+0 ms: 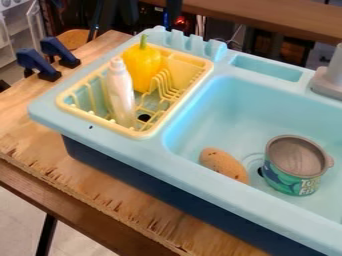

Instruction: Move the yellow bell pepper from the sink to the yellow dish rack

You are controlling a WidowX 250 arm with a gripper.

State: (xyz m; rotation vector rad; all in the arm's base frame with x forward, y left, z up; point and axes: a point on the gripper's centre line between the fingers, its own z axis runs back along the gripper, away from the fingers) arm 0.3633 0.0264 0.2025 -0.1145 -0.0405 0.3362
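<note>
We cannot tell the state of the jaws. We see the lobed yellow bell pepper (143, 66) and tapered white bottle (121, 95) in the ribbed dish rack (137, 134); the smooth sink (220, 107) holds an oval potato (224, 164) near a cylindrical can (294, 167).

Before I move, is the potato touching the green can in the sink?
Apart: the camera view shows bare sink floor between the potato and the green can.

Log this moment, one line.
yellow rack: yellow pepper, white bottle upright | sink: brown oval item, upright can, apart | wooden table: blue clamps near rack corner
</note>
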